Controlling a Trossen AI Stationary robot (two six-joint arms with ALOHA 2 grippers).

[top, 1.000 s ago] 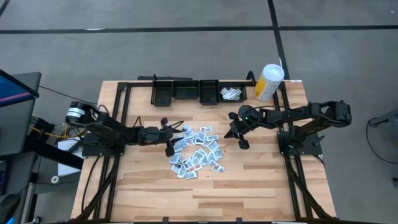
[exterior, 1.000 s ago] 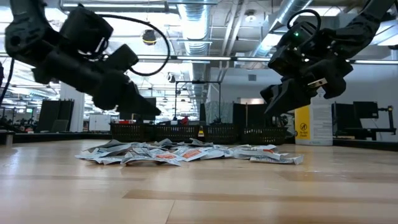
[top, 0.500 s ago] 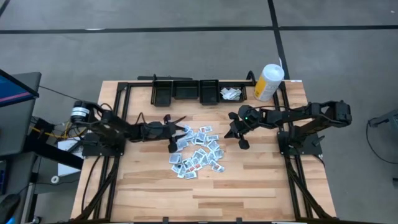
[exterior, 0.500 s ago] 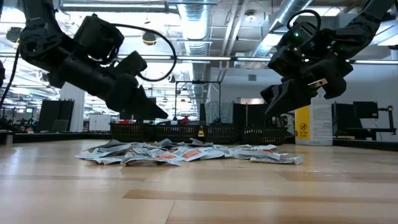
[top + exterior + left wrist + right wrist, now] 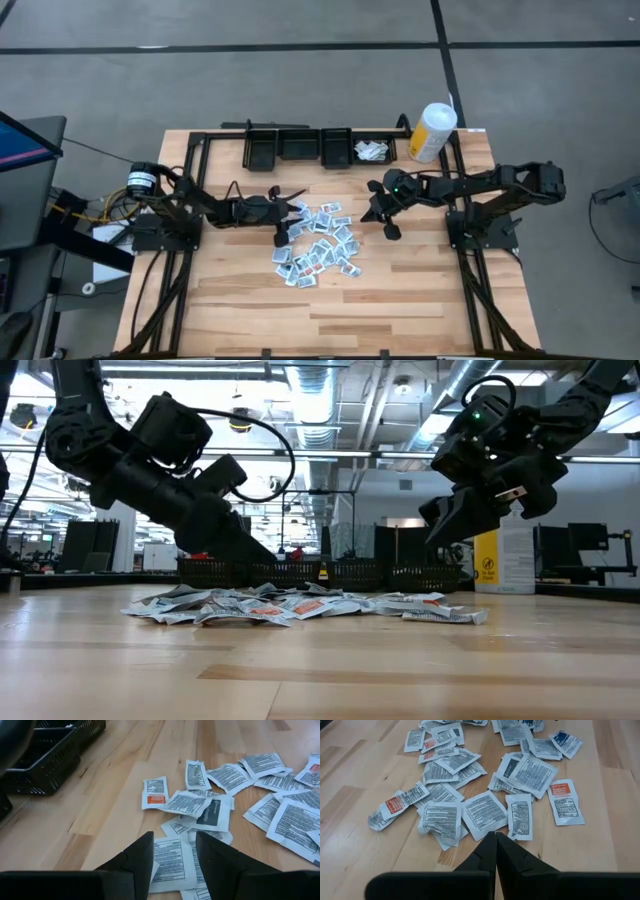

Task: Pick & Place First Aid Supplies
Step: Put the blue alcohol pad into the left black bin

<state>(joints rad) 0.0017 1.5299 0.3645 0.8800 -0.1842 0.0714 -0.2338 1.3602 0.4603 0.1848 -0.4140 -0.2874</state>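
Only rightmost bin [image 5: 373, 149] holds packets [image 5: 371, 151].

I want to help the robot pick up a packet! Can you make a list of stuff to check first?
1. Left gripper open: ok.
2. Left gripper over the packets: ok, at the pile's edge.
3. One packet lying alone under it: not ok, they overlap.
4. Right gripper out of the way: ok, shut, waiting beside the pile.
5. Bins free to reach: ok.
6. Left gripper low enough to grab: cannot tell.
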